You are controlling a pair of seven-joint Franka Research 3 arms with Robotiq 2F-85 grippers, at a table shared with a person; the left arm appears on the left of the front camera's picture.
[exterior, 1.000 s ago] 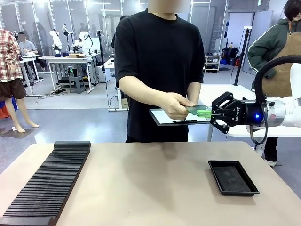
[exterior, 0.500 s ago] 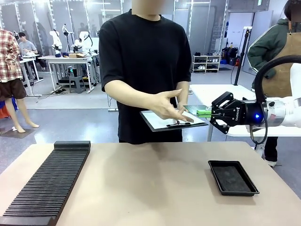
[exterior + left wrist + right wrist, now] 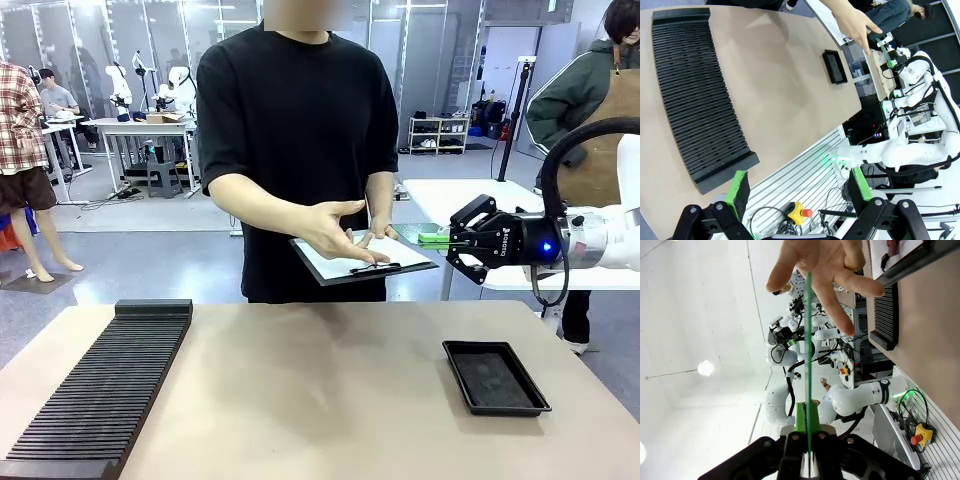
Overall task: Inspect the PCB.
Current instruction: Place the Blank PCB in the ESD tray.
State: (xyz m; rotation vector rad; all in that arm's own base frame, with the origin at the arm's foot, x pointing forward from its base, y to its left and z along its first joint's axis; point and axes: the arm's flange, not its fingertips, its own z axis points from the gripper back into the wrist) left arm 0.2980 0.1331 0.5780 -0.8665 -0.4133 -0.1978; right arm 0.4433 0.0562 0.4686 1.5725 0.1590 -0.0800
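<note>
While the right end effector (image 3: 447, 240) pinches the PCB (image 3: 808, 340), a hand (image 3: 830, 260) hovers just past its tips. And the left end effector (image 3: 797, 186) is wide open.

Table (image 3: 330, 400): slotted rack (image 3: 100, 390), shallow black tray (image 3: 495, 378)

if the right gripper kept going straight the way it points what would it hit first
Most likely the person's open hand, just beyond the thin green circuit board clamped in the right gripper; depth is unclear.
</note>
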